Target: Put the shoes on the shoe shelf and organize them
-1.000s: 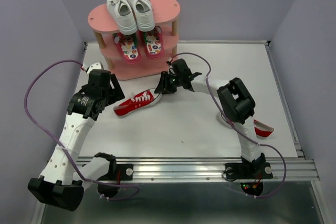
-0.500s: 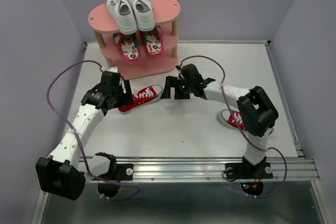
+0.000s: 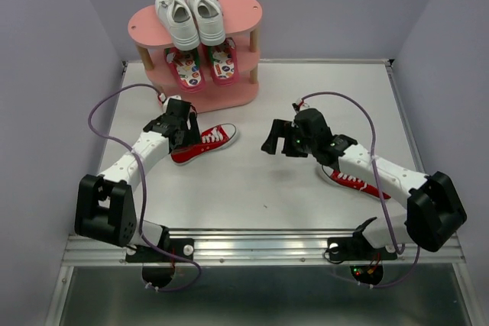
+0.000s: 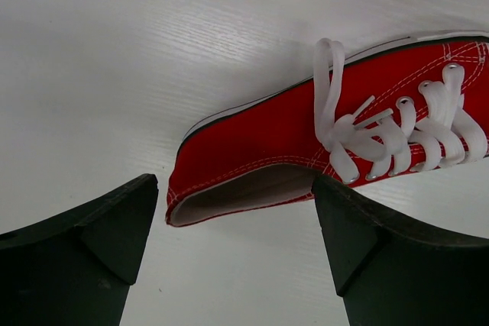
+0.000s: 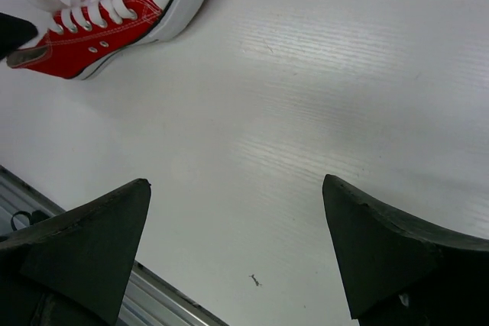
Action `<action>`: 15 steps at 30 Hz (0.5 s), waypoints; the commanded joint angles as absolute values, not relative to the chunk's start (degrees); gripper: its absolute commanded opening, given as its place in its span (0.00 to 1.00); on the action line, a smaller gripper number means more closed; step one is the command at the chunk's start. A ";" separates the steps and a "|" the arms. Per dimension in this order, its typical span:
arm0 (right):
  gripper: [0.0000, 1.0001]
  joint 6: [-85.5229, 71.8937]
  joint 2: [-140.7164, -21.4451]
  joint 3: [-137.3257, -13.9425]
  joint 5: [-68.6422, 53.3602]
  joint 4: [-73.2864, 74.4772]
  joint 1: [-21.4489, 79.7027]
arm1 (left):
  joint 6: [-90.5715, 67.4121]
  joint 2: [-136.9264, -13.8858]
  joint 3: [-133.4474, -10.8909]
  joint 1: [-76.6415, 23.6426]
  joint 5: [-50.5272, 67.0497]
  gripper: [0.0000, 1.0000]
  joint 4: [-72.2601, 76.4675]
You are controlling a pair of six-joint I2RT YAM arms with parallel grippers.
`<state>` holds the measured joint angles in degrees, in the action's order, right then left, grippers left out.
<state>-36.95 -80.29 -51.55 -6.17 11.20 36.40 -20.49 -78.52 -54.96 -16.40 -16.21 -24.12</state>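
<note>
Shelf at 12 o'clock holds white sneakers above flip-flops. Left hand, spread wide, hovers above red sneaker at its heel; right hand gapes over desk.

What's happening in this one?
Shoes are going onto the pink shoe shelf: white sneakers sit on its top board, flip-flops on the middle one. The left arm has its jaws open above the heel of one red sneaker on the table, not yet gripping. The right arm holds its jaws open over bare table; the other red sneaker lies by it.
</note>
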 commanded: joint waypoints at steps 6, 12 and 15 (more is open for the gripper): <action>1.00 -35.95 -73.92 -53.78 1.84 14.59 36.30 | -21.97 -79.81 -48.70 -18.36 -5.81 0.91 -20.21; 1.00 -35.77 -73.91 -54.75 2.46 14.85 36.30 | -29.08 -73.04 -49.65 -29.87 1.30 0.88 -25.04; 1.00 -35.86 -74.44 -55.20 2.46 14.77 36.30 | -30.50 -73.21 -51.32 -31.29 1.23 0.88 -27.94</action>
<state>-36.80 -74.65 -52.14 0.75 15.03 36.40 -26.41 -74.28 -48.88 -29.82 -3.25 -23.00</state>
